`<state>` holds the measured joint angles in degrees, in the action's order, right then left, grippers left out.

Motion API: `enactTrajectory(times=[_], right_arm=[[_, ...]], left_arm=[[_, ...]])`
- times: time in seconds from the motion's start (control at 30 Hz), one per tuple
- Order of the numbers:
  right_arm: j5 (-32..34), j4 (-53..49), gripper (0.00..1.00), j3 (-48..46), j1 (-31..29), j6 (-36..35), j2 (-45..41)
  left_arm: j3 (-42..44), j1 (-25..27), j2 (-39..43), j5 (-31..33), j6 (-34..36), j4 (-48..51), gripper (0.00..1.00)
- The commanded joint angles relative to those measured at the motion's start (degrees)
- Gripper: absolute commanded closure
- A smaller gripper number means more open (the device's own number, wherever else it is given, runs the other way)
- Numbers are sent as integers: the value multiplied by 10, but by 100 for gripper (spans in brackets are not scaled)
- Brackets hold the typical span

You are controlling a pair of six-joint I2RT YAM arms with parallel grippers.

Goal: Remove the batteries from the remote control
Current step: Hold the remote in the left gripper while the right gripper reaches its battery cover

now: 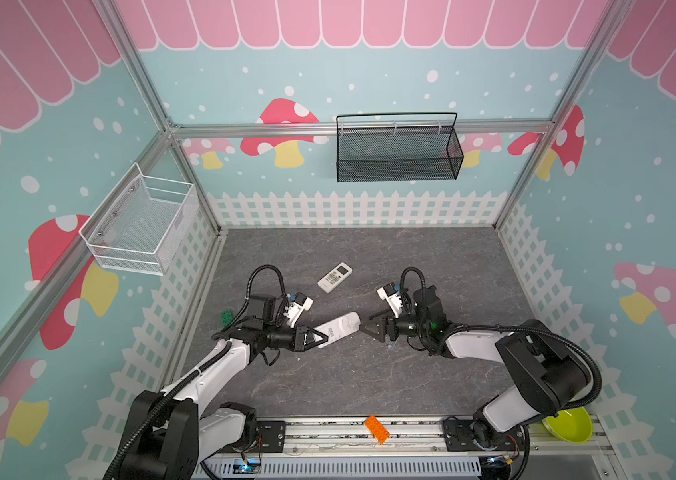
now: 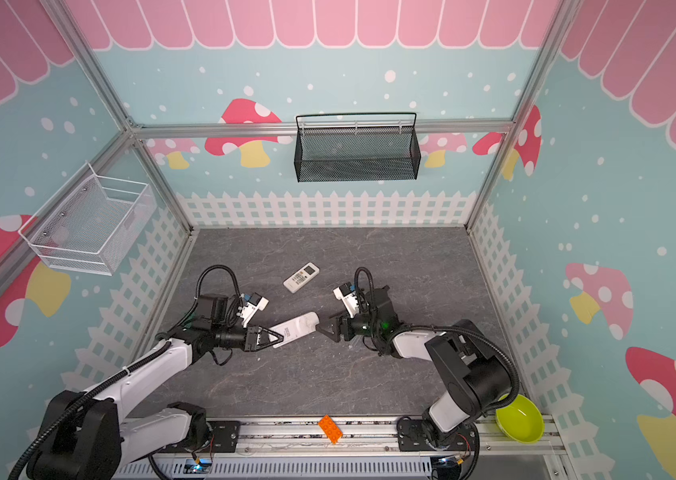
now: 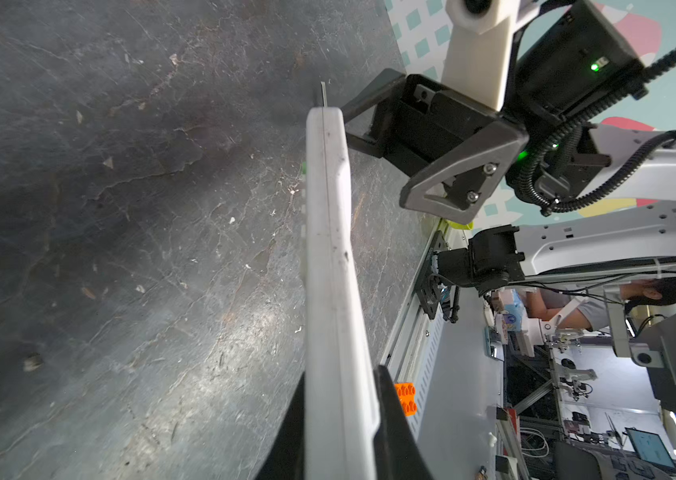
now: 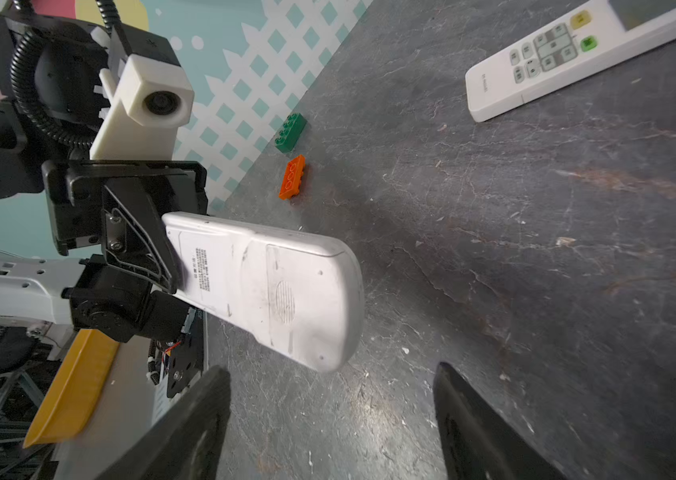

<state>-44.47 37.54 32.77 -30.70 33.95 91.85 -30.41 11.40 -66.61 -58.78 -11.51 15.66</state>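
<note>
Remote (image 4: 244, 282), cover (image 4: 311, 303) on, between left fingers (image 4: 141, 243)

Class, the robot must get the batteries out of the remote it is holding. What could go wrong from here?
1. The left gripper clamps the remote at one end only. A push from the right gripper might pivot it or slip it loose.
2. The cover is shut, and the right jaws stand open at the free end. They may clamp the whole body rather than slide the cover off.
</note>
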Motion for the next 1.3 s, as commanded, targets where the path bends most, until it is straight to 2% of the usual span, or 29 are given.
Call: enactTrajectory(times=[0.0, 0.2, 1.27], right_arm=[[-43, 49, 24, 25, -4, 26, 26], [-69, 65, 31, 56, -9, 35, 64], [-58, 35, 68, 79, -29, 22, 101]], left_arm=[[2, 1, -2, -33, -22, -43, 100], [9, 0, -4, -34, -33, -53, 100], [25, -7, 7, -44, -50, -66, 100]])
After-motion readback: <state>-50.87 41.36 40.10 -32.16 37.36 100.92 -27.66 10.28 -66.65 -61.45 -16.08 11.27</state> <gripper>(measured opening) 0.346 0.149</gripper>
